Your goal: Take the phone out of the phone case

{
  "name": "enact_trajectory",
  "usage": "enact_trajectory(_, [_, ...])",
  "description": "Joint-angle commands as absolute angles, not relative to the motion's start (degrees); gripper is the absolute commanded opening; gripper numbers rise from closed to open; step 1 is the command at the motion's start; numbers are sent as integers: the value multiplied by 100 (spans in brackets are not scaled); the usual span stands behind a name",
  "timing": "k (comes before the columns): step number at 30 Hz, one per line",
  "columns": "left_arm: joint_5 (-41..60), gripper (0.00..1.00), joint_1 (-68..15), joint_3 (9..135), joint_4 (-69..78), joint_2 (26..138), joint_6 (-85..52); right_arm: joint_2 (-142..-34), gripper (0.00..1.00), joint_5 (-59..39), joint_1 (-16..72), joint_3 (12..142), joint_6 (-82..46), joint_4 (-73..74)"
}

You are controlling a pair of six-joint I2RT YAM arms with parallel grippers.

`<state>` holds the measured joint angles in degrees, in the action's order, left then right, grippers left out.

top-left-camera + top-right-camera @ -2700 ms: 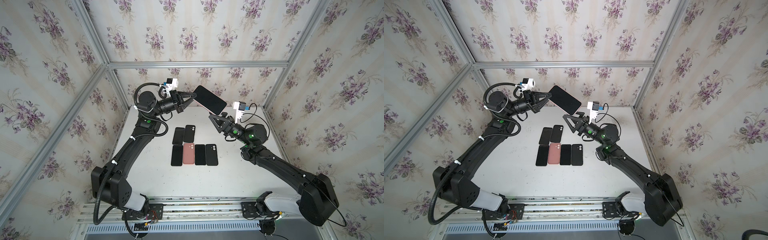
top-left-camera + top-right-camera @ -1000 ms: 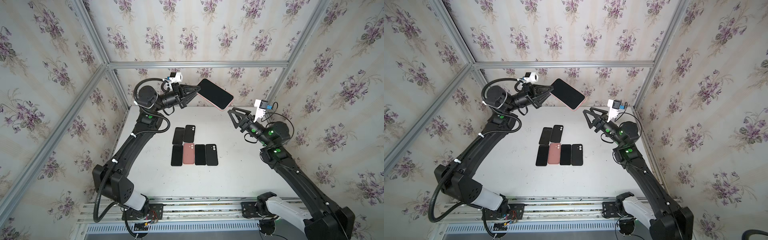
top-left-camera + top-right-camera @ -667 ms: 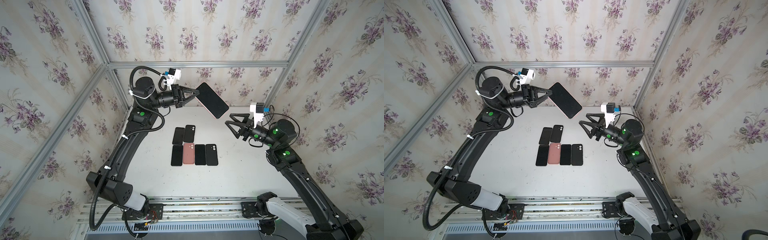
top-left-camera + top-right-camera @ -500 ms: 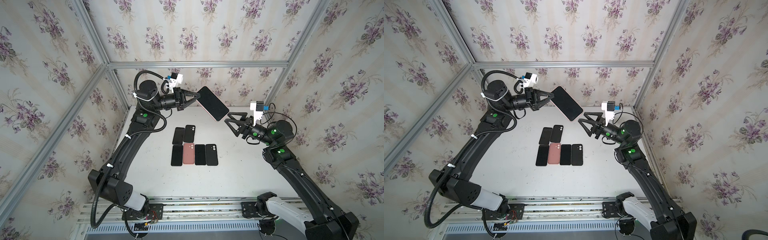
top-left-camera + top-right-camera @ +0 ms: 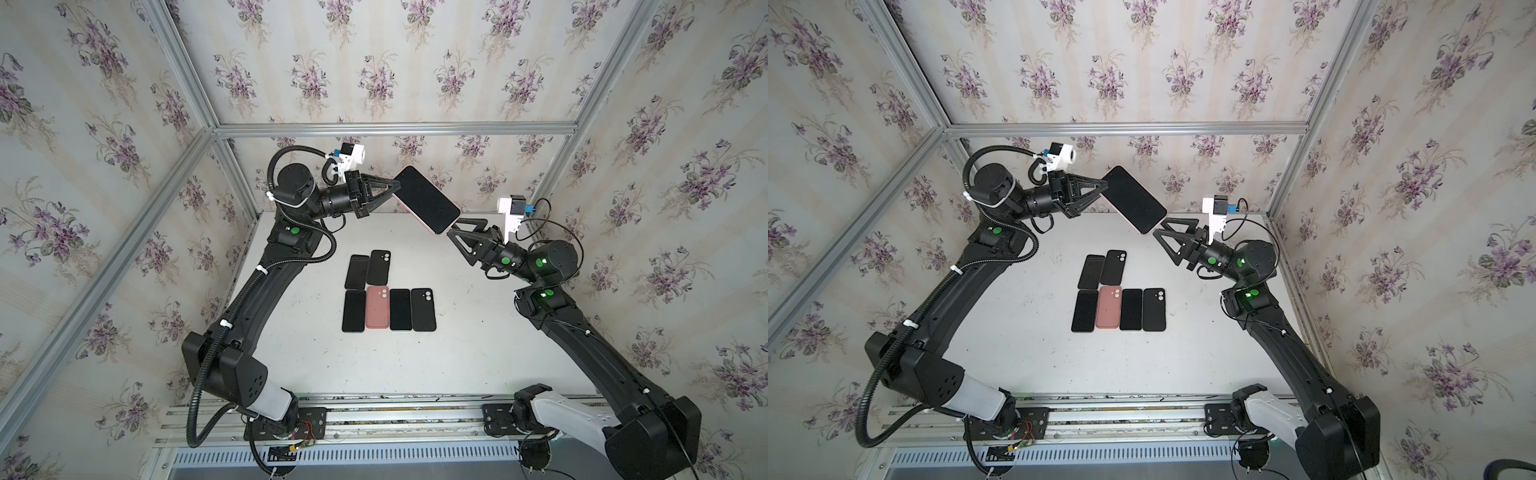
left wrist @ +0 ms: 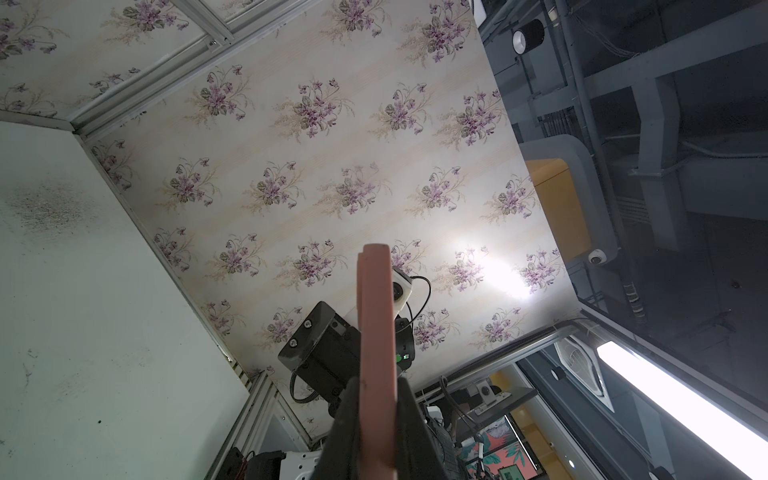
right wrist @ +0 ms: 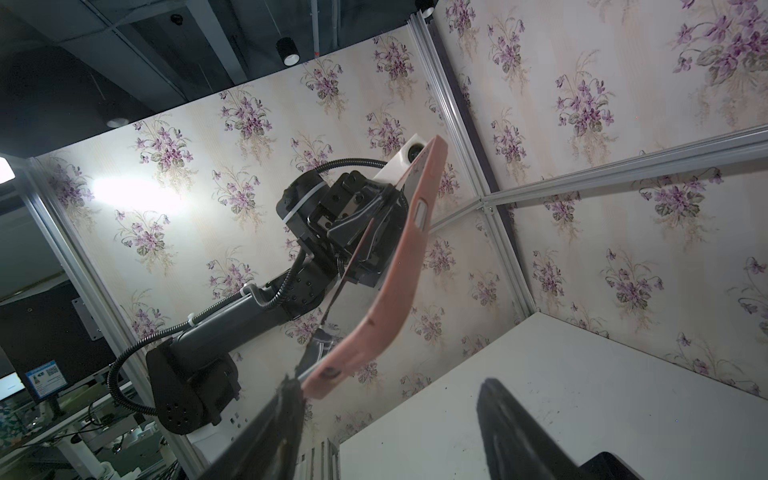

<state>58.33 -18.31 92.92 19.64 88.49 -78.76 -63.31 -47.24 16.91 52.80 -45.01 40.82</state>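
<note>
The flat white matte table [image 5: 457,353], faintly scuffed, fills the middle of both top views. In the upper centre, in the air above its far edge, hangs the slim rounded-rectangle phone with a glossy black screen [image 5: 426,199], seated in a salmon-pink matte phone case [image 7: 399,270]. Its long axis slants from upper left to lower right, with the screen turned toward the camera. At frame centre, five black slabs [image 5: 401,309] and one pink case [image 5: 377,307] lie flat. The left gripper [image 5: 392,189] is clamped on the cased phone's upper-left end. The right gripper [image 5: 451,232] has its jaws apart, one fingertip [image 7: 291,386] just at the lower-right corner.
</note>
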Motion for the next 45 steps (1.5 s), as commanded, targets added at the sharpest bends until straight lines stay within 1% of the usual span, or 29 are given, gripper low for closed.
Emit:
enact_trajectory(1, [5833,0,-1828,9275,2481,8866,-8098,-6411,70,-4676,1747,5336,-4614,4503])
enact_trajectory(16, [5894,0,-1846,9325,2963,9027,-8405,-6716,68,-4520,1855,5348,-4619,4672])
enact_trajectory(25, [5860,0,-1924,9329,3859,9148,-9140,-6998,67,-4465,1859,5368,-4500,4663])
enact_trajectory(32, [5889,0,-2041,9306,3923,9194,-9217,-7342,67,-4448,1847,5634,-4568,4826])
enact_trajectory(35, [5929,0,-1940,9469,3920,9237,-9226,-7206,67,-4470,1796,5533,-4401,4655])
enact_trajectory(37, [6151,0,-1866,9824,3182,9234,-8544,-6913,67,-4515,1650,5493,-3922,3801])
enact_trajectory(40, [6324,0,-1813,10616,-63,9119,-5763,-6459,68,-4912,1376,5698,-2649,1845])
enact_trajectory(41, [6372,0,-1811,10778,-741,9087,-5055,-6366,68,-4974,1354,5924,-1919,818])
enact_trajectory(42, [6419,0,-1811,10761,-1068,9017,-4532,-6323,67,-4976,1354,6158,-1180,-112])
enact_trajectory(43, [6467,0,-1811,10658,-1226,8895,-4161,-6294,67,-4976,1354,6315,-713,-754])
enact_trajectory(45, [6638,0,-1806,10448,-1708,8655,-3239,-6269,66,-4934,1354,6570,197,-1718])
